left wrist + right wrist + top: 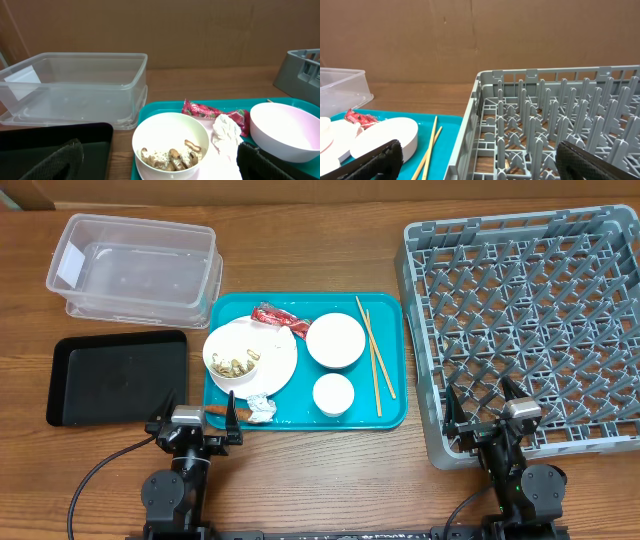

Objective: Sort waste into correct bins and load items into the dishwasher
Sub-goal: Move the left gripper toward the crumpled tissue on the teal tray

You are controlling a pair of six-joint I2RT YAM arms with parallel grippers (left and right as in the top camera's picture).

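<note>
On the teal tray [385,412] a white plate [275,370] carries a bowl of pale food scraps [233,360] [170,150]. A red wrapper [272,315] [200,108] lies behind it, and a crumpled paper ball [262,408] [226,132] and a small carrot [215,411] lie in front. A white bowl [335,340] [385,140], a smaller cup [333,394] and chopsticks [373,360] [431,145] lie to the right. My left gripper [198,414] [160,167] stands open just short of the plate. My right gripper [482,406] [480,162] stands open at the near left corner of the grey dish rack [530,320] [545,115]. Neither holds anything.
A clear plastic tub [135,268] [75,85] stands at the back left, with nothing in it. A shallow black tray [115,375] [50,137] lies in front of it, left of the teal tray. A brown cardboard wall closes off the back.
</note>
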